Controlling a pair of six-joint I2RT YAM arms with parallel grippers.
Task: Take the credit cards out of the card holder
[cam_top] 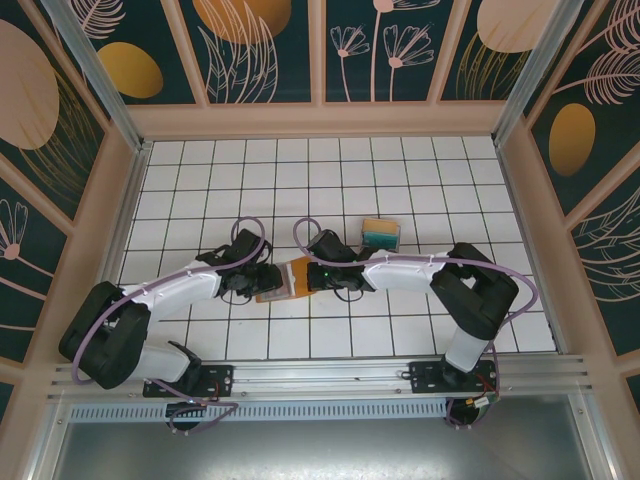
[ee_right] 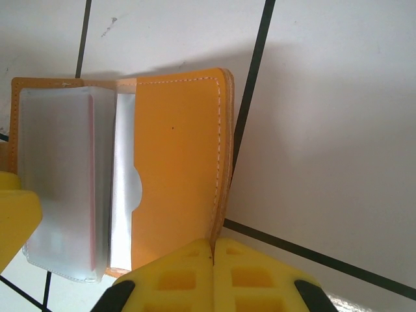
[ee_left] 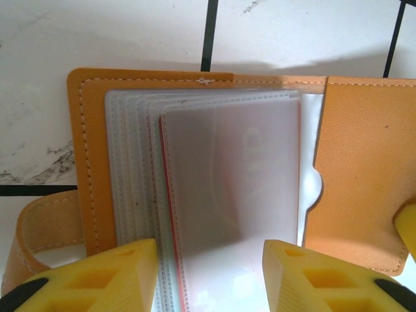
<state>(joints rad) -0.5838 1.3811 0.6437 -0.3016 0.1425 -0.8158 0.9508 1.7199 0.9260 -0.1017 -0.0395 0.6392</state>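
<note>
Two grippers on the card holder, which lies open at centre frame in the top view. My right gripper is clenched, tips against the orange flap at its lower edge. My left gripper has its fingers apart, straddling the clear sleeves. Grasping or not, can't tell.
</note>
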